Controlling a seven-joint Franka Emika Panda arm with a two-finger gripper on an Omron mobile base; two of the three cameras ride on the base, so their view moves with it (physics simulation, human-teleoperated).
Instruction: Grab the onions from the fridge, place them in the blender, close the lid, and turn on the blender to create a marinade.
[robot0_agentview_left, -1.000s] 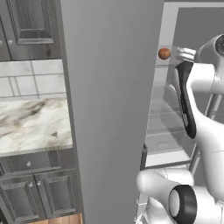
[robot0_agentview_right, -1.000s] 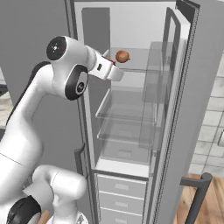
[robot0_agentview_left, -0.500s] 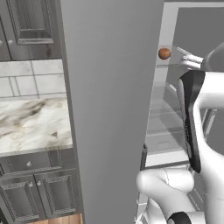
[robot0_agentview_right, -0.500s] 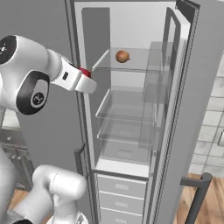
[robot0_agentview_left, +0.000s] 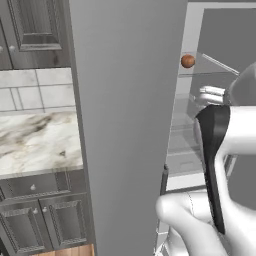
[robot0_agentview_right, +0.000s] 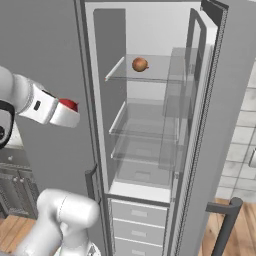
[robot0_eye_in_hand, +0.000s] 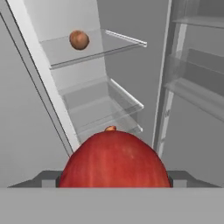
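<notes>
My gripper (robot0_agentview_right: 65, 114) is shut on a round red apple (robot0_agentview_right: 68, 104), left of the open fridge (robot0_agentview_right: 150, 30) and outside it. In the hand view that apple (robot0_eye_in_hand: 113, 157) sits between the two dark fingertips (robot0_eye_in_hand: 45, 177) of the gripper (robot0_eye_in_hand: 113, 178). A brownish onion (robot0_agentview_right: 139, 64) lies on the top glass shelf; it is also seen as a small onion (robot0_agentview_left: 188, 60) past the fridge's grey side (robot0_agentview_left: 125, 125), and as an onion (robot0_eye_in_hand: 78, 39) at the upper left. The blender and the lid are out of view.
The fridge door (robot0_agentview_right: 220, 100) stands open to the right, with door bins. Lower glass shelves (robot0_agentview_right: 145, 125) and drawers (robot0_agentview_right: 140, 215) fill the fridge. A marble counter (robot0_agentview_left: 35, 145) over dark panelled cabinets (robot0_agentview_left: 30, 225) lies left of the fridge. My own arm (robot0_agentview_left: 220, 165) crowds the fridge opening.
The arm has drawn back from the top shelf, left and downward out of the fridge, carrying the red apple. The brownish onion has stayed on the shelf.
</notes>
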